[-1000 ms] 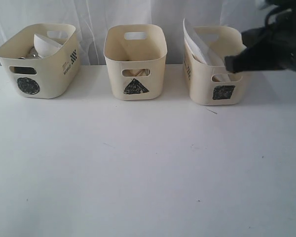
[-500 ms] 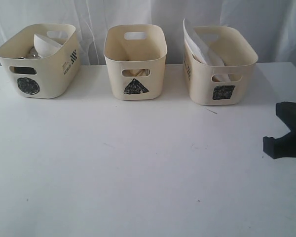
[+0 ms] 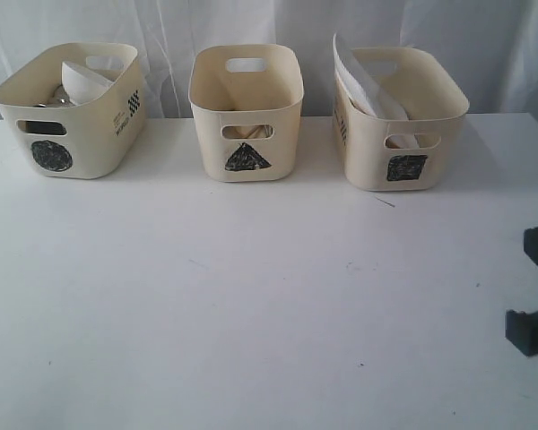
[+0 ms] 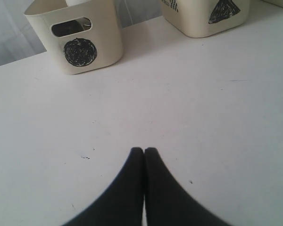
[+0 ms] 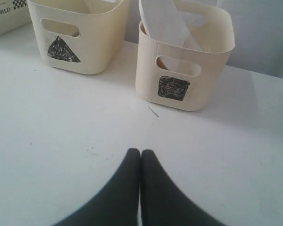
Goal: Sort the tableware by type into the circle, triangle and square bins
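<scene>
Right tool (image 5: 140, 153) shut on nothing, facing the square bin (image 5: 217, 70), which stands dead ahead with the large white square plate (image 5: 165, 23) leaning inside; left tool (image 4: 144, 150), shut too, is farther off; nothing loose nearby, looks sorted.

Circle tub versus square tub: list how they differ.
The circle tub bears a scribbled circle, the square tub a square. The circle tub holds a white bowl; the square tub holds a white plate jutting above its rim. Both are cream with handle slots.
</scene>
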Tool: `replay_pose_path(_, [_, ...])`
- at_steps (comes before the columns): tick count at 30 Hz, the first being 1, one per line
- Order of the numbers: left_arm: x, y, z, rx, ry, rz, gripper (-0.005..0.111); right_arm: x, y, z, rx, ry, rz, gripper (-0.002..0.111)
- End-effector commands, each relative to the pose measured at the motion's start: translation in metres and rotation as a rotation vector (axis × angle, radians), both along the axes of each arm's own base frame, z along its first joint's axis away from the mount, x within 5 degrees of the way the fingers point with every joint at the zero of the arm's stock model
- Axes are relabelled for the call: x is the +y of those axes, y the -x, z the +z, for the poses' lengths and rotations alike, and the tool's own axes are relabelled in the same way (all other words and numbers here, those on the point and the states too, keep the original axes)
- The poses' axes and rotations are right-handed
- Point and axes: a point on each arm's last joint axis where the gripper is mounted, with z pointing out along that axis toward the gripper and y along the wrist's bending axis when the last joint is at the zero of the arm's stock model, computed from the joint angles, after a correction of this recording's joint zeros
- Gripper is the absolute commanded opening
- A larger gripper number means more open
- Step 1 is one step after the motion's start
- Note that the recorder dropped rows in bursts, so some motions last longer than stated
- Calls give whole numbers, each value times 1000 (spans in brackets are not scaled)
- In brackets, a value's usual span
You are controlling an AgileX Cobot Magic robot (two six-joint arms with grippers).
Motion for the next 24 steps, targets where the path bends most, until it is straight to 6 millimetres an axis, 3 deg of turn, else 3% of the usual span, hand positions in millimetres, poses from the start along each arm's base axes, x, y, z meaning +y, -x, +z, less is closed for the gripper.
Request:
replay_pose_path(1, [0,0,-1,4,2,-5,0,-5,34,-16,-117,35,11,0])
replay_pose_path(9, [0,0,-1,4,2,-5,0,-12,66,-44,-221,26,-23,0])
replay_pose_path(15, [0,0,-1,4,2,-5,0,-12,70,-58,-127,37,-15,0])
replay_pose_path(24, [0,0,-1,4,2,-5,0,-11,70,-58,-129,92,12,0])
